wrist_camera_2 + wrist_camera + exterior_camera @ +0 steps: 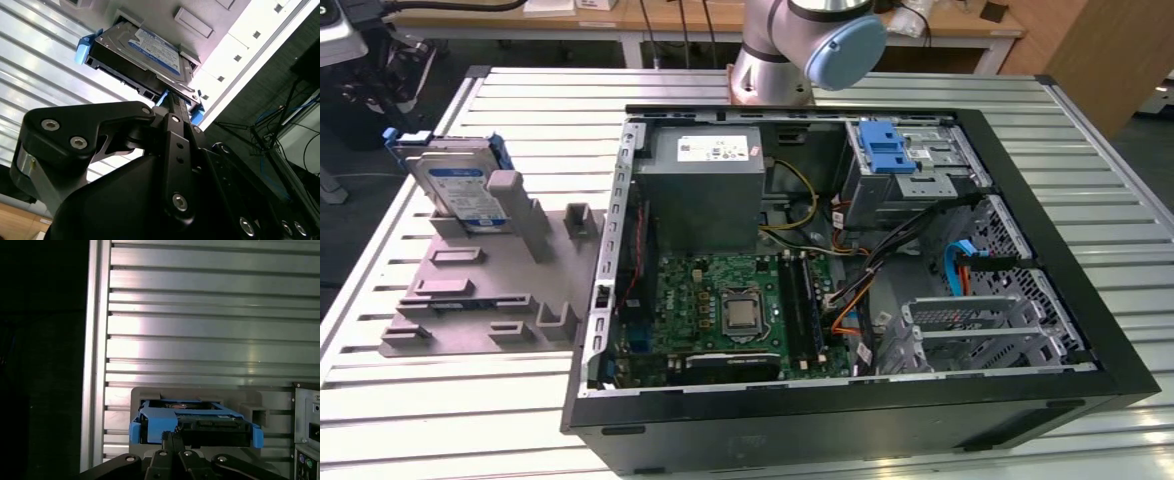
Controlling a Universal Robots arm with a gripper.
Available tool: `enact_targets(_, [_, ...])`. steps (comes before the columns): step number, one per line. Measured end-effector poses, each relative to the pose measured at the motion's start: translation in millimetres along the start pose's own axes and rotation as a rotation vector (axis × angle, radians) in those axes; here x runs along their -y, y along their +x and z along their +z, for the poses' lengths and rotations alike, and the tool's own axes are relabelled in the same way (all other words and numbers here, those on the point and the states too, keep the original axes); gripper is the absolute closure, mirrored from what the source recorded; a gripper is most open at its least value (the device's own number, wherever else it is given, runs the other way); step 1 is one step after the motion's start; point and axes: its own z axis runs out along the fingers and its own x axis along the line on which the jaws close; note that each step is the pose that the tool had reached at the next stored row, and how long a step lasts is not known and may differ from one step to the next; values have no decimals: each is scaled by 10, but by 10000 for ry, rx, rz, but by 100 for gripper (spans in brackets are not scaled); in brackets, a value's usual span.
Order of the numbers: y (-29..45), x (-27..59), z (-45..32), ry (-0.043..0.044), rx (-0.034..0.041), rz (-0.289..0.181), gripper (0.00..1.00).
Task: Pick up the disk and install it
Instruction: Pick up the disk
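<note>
A: Exterior view, first entry. Where does the disk (460,190) sit?

B: It stands upright on its edge in the grey holder fixture (467,300), at the fixture's far end, on the exterior view's left. The fixture lies on the ribbed metal tabletop (454,410), just beside the open computer case (854,410).

A: Inside the case?

B: The metal drive cage (914,170) is at the far right, with a blue latch (887,150) on top. The arm's base rises beyond the far side of the case, but its claw is at the upper left, close to the disk.

A: Second wrist view.

B: The claw (172,99) is clenched, fingertips pressed together with nothing between them. The tips point at the disk (150,50), whose label side shows, with the blue carrier bracket (85,47) around it. Whether tip and disk touch: cannot tell.

A: First wrist view.

B: The claw (173,435) reads clenched here too, and the fingers meet in one line. The disk (210,425) lies beyond the tips, seated in the holder fixture (150,392). A corner of the computer case (307,435) is beside it. The disk is not yet lifted.
</note>
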Motion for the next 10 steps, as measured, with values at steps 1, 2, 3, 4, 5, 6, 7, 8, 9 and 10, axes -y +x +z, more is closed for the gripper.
enact_targets(1, [0, 0, 0, 0, 0, 0, 89])
enact_targets(2, [0, 0, 0, 0, 0, -1, 89])
enact_targets(3, [0, 0, 0, 0, 0, -1, 89])
enact_targets(4, [0, 0, 0, 0, 0, -1, 89])
enact_targets(5, [0, 0, 0, 0, 0, -1, 89])
enact_targets(6, [0, 0, 0, 0, 0, -8, 89])
enact_targets(7, [0, 0, 0, 0, -1, -30, 89])
enact_targets(8, [0, 0, 0, -1, -3, -69, 89])
enact_targets(9, [0, 0, 0, -2, -4, -117, 89])
enact_targets(10, [0, 0, 0, -3, -7, -169, 89])
